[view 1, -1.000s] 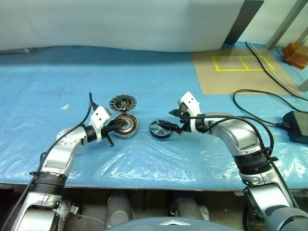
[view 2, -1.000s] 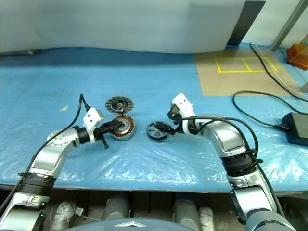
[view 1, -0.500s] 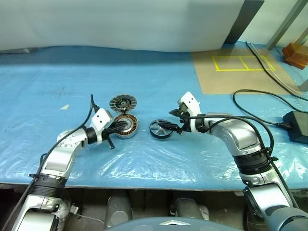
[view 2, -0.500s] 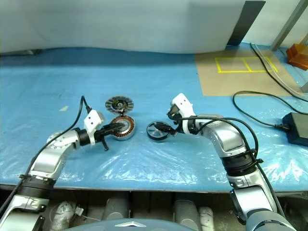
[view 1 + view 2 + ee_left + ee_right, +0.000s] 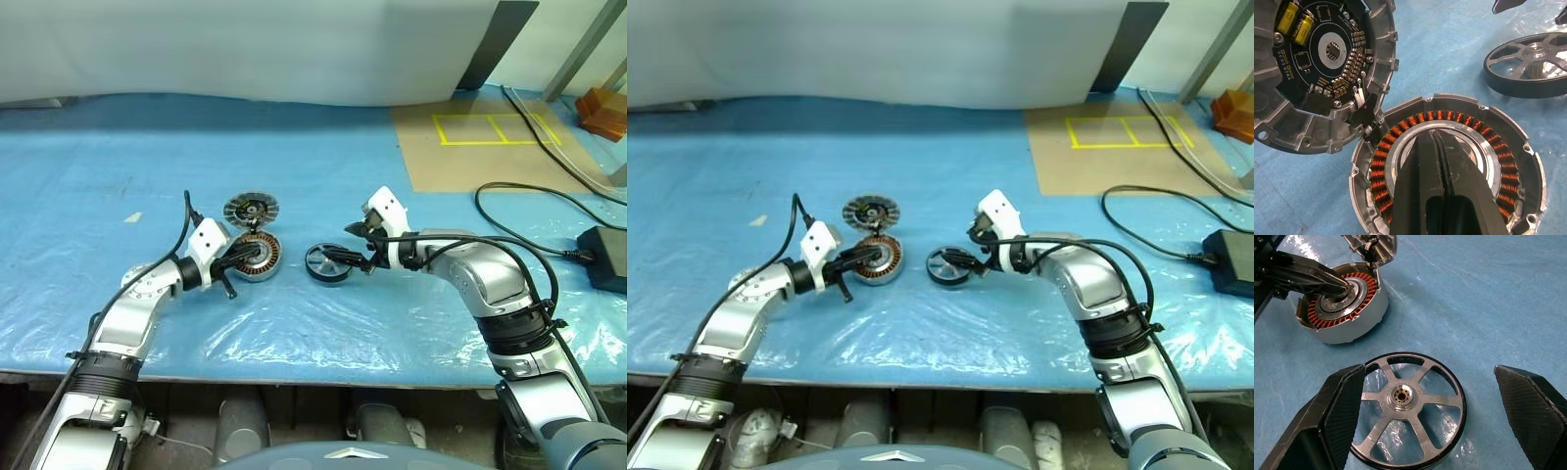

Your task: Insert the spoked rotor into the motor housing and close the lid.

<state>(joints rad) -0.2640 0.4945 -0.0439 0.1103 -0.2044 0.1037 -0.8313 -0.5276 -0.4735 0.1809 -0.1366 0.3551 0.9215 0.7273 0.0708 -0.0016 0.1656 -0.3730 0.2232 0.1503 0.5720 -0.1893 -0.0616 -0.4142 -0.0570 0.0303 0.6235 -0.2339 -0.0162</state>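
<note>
On blue plastic sheeting, the rotor [image 5: 1408, 418] lies flat between the right gripper's [image 5: 1437, 421] wide-spread jaws, untouched. Beside the rotor sits the housing [image 5: 1449, 166], with the left gripper's [image 5: 1436, 147] pressed-together jaws resting in its hub. The lid [image 5: 1317, 63] touches the housing's far rim.

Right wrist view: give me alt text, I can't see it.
Open right gripper, black fingers either side of the black-rimmed, silver-spoked rotor lying flat on blue plastic sheeting. Beyond, the shut left gripper presses into the copper-wound silver motor housing.
</note>
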